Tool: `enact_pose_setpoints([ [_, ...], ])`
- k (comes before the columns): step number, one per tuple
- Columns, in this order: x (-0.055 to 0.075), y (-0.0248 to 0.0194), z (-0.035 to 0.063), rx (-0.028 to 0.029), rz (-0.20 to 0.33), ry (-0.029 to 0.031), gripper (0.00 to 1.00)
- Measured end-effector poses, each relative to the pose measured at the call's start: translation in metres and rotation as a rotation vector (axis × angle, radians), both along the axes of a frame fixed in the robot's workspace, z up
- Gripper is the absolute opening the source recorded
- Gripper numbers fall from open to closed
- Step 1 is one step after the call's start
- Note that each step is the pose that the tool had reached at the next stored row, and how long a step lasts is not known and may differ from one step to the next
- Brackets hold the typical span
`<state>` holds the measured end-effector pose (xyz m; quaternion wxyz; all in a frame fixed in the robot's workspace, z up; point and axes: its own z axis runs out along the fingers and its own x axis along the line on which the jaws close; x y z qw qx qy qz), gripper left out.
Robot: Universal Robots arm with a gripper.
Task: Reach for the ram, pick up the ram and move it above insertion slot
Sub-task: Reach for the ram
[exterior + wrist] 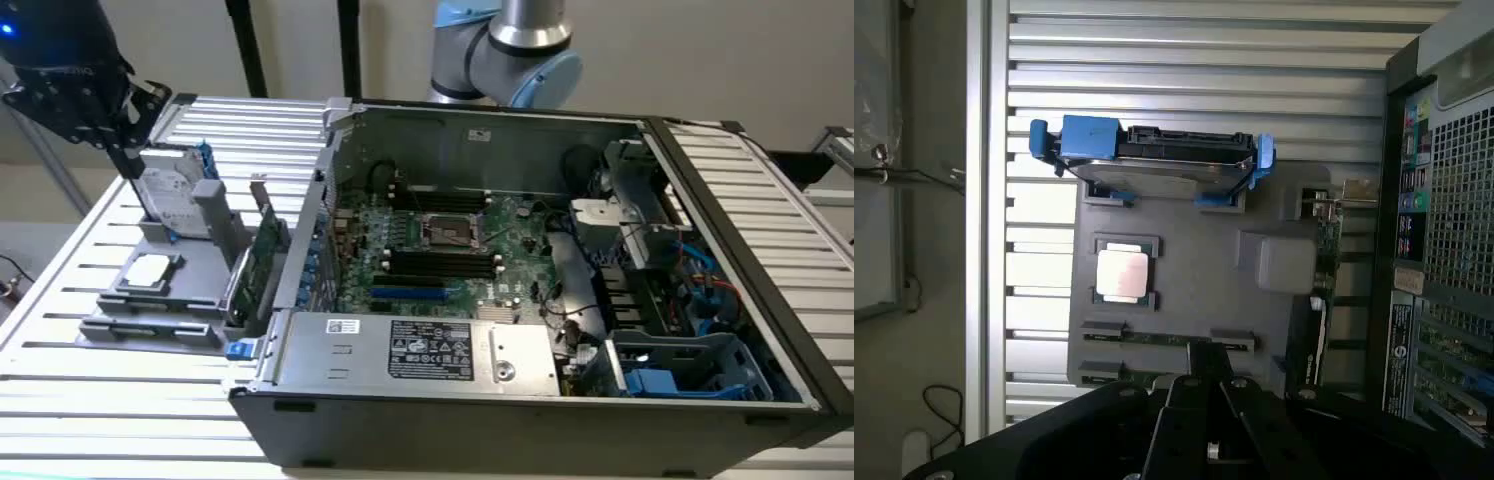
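1. on the grey holder (1194,220), the ram (1166,338) sits in a slot, long axis parallel to the hard drive (1154,160).
2. gripper (1209,350) hangs above it, empty; it is shut.

Computer case (534,125), open: 1. Motherboard (514,225) inside it: 1, carrying 1 processor socket (451,232) and 2 banks of black slots (441,265) (one at 12 o'clock of the socket, one at 6 o'clock). Power supply (414,350): 1. Grey tray (198,300) on the table (80,400), at 9 o'clock of the case in the exterior view: 1. On the tray: hard drive (171,190) 1, processor chip (150,270) 1, expansion card (271,250) 1, ram (1164,339) 2. Robot arm (514,50): 1. End effector (131,150): 1.
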<state>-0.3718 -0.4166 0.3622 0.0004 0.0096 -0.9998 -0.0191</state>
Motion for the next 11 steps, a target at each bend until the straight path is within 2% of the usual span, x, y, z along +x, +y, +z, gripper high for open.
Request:
enact_pose_setpoints([
  [11, 0.0000, 0.0000, 0.0002, -0.0001, 0.000, 0.0001, 0.11],
])
